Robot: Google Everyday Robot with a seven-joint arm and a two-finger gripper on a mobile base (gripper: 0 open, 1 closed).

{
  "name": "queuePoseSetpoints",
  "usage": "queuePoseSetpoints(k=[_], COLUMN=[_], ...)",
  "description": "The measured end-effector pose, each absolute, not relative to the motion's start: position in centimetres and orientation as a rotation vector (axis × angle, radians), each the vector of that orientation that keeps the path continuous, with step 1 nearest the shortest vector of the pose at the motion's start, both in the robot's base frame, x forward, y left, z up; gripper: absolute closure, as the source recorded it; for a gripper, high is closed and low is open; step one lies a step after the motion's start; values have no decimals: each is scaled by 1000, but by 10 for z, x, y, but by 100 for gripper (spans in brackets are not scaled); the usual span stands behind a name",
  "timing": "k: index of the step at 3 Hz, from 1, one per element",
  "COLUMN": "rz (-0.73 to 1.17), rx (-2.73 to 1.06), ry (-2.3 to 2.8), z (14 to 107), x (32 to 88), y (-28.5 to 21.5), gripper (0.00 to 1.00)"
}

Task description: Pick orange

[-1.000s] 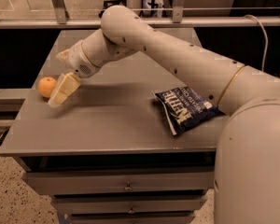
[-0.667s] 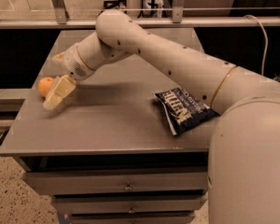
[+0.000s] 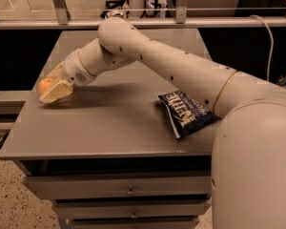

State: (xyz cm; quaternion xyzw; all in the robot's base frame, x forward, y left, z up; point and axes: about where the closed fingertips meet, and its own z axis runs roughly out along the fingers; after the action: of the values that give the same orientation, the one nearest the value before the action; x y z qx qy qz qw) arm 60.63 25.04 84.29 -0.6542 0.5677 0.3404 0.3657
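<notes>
The orange (image 3: 43, 84) lies near the left edge of the grey table (image 3: 109, 128), small, round and partly hidden. My gripper (image 3: 51, 91) has reached across the table to it, and its pale end covers the orange's right and lower side, low over the tabletop. I cannot tell whether it touches the orange. The arm runs from the lower right, up across the table's back part and down to the left.
A dark blue chip bag (image 3: 186, 113) lies on the right part of the table, next to my arm. Drawers (image 3: 128, 190) sit under the tabletop. A metal rail (image 3: 181, 22) runs behind the table. The floor drops off past the left edge.
My gripper has moved left and closer to the orange; it stood beside the orange before and now covers part of it. The orange and the chip bag have not moved.
</notes>
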Motion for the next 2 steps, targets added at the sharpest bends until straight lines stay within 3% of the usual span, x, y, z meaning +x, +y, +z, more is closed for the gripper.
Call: queuePoseSetpoints(k=[2], rz=[947], rx=[-1582], ry=[1416], z=[862], x=[613], y=[236], gripper=[93])
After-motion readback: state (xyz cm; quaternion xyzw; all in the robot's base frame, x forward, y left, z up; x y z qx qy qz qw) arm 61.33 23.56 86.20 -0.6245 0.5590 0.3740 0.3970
